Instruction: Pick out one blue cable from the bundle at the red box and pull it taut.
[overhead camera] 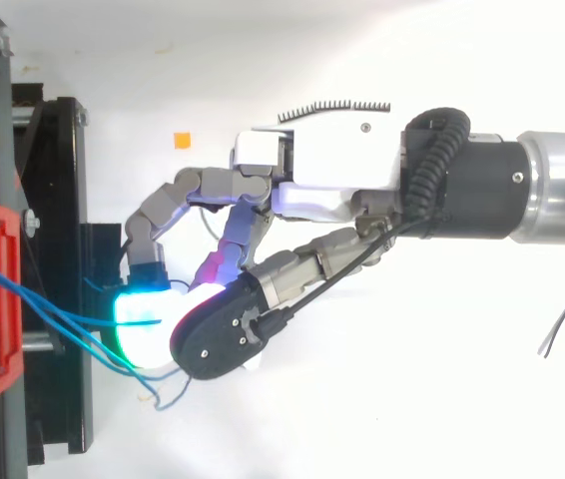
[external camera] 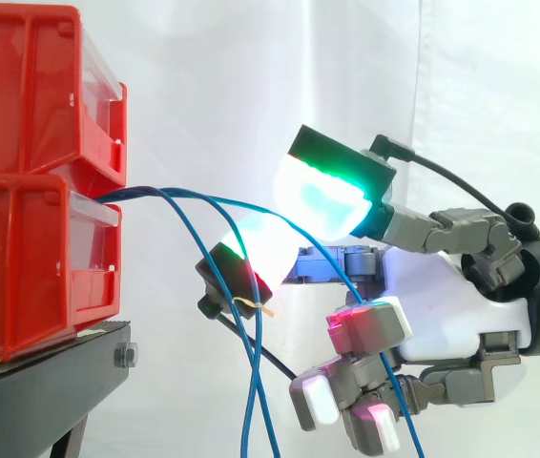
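Bright, flat light — the white curtain [external camera: 251, 76] nearly blown out — glowing pads [external camera: 322, 200] of the hand [external camera: 446, 286] flare into glare.

I'm seeing the bins [external camera: 31, 191] at the left of the side view looking plain red, on a black stand [external camera: 51, 382]. The blue cable [external camera: 215, 200] and the strands beside it are all showing the same blue. The hand [external camera: 442, 286] is showing a white palm and grey links. Its upper pad [external camera: 322, 196] is glowing green-white and the lower ones pink-red. The curtain [external camera: 499, 76] is looking white.
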